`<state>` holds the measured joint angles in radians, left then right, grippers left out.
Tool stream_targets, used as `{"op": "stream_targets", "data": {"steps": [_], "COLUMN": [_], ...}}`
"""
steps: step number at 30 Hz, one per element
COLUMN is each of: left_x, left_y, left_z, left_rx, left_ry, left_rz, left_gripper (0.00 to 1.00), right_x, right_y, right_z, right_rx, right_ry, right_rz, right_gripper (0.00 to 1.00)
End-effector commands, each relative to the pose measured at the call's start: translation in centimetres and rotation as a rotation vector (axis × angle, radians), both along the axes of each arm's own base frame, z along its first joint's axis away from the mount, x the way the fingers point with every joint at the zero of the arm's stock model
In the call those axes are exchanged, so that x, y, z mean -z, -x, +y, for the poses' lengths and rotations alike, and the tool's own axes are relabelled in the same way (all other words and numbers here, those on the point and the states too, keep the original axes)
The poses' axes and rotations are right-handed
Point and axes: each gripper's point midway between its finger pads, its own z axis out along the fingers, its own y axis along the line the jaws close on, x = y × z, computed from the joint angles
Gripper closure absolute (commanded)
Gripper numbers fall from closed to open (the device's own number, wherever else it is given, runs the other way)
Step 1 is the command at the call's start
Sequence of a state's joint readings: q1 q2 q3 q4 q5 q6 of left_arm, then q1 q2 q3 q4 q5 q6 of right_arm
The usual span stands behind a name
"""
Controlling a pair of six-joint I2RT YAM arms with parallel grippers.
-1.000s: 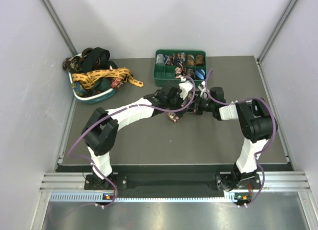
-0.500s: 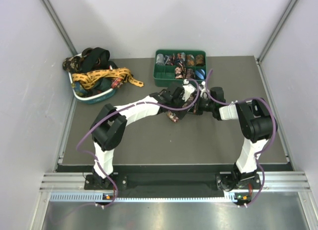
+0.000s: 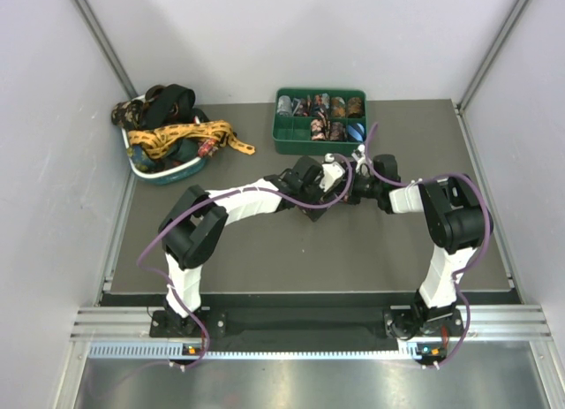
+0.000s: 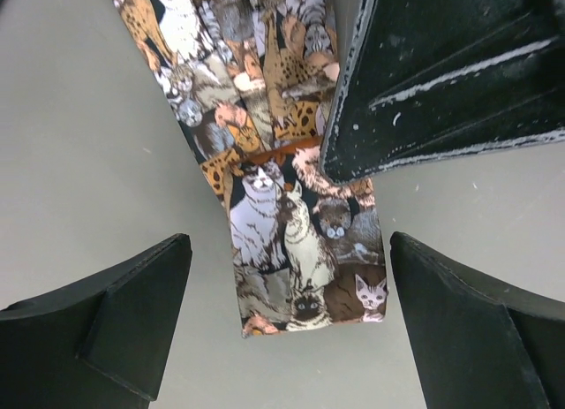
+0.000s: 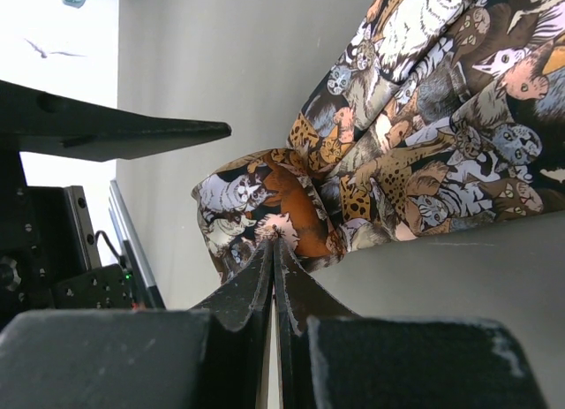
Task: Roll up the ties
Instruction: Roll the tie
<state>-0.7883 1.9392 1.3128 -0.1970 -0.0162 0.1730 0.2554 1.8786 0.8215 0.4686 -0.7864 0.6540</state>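
Brown and cat-printed, the tie (image 4: 296, 241) is lying flat on the grey counter (image 4: 79, 144) at its middle, under both wrists and well apart from the green tray (image 3: 309, 147) of rolled ties (image 3: 320, 106) behind it.

The left end effector (image 4: 290, 276) is hanging straight above the tie's free end with its fingers (image 4: 124, 321) spread as wide as they go. One is standing on each side of the strip and neither is touching it. In the left wrist view the tie's long axis is running from the upper left down to the squared end between those fingers. The fingers are therefore straddling the width of the strip, not its length.

The right end effector (image 5: 274, 250) is coming in from the opposite side with its jaws fully together. Its tips are pressing at a small folded-over lip of the tie, just up the strip from the free end. Whether any cloth is pinched between them I cannot tell. Its dark body is overlapping the tie's edge in the left wrist view.

Both arms are equally near, but the left one is the one sitting over the loose end. Judging from this, the coming move is depending on that end lying centred between the wide fingers, so a straight descent would be bringing them down either side of it.
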Motion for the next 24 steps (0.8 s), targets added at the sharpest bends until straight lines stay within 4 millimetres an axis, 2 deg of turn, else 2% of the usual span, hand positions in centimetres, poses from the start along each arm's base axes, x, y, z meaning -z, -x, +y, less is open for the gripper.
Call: {"op": "stream_targets", "data": {"steps": [1, 4, 5, 9, 18, 22, 24], "left_x": [-2.7, -2.9, -2.1, -1.1, 0.6, 1.2, 1.5], "left_y": [-1.8, -2.2, -2.3, -2.9, -3.1, -3.2, -3.2], "left_z": [-1.7, -2.1, -2.1, -2.3, -1.9, -1.8, -1.6], "left_rx": [0.026, 0.034, 0.033, 0.028, 0.003, -0.004, -0.015], "left_ry": [0.065, 0.066, 0.051, 0.013, -0.020, -0.029, -0.033], "left_rz": [-0.091, -0.097, -0.087, -0.070, -0.059, -0.052, -0.046], "left_gripper": [0.01, 0.01, 0.01, 0.01, 0.08, 0.18, 0.28], "right_x": [-1.9, -1.8, -1.9, -2.0, -2.1, -2.2, -2.2], "right_y": [-1.0, -1.0, -1.0, -1.0, -1.0, -0.9, -1.0], "right_z": [0.9, 0.9, 1.0, 1.0, 1.0, 1.0, 0.9], "right_rx": [-0.023, -0.026, -0.024, -0.024, -0.024, -0.024, -0.020], "right_ry": [0.004, 0.003, 0.003, 0.001, 0.001, 0.001, 0.001], "right_rz": [-0.092, -0.090, -0.090, -0.090, -0.093, -0.097, -0.100], "right_gripper": [1.00, 1.00, 1.00, 1.00, 1.00, 1.00, 1.00]}}
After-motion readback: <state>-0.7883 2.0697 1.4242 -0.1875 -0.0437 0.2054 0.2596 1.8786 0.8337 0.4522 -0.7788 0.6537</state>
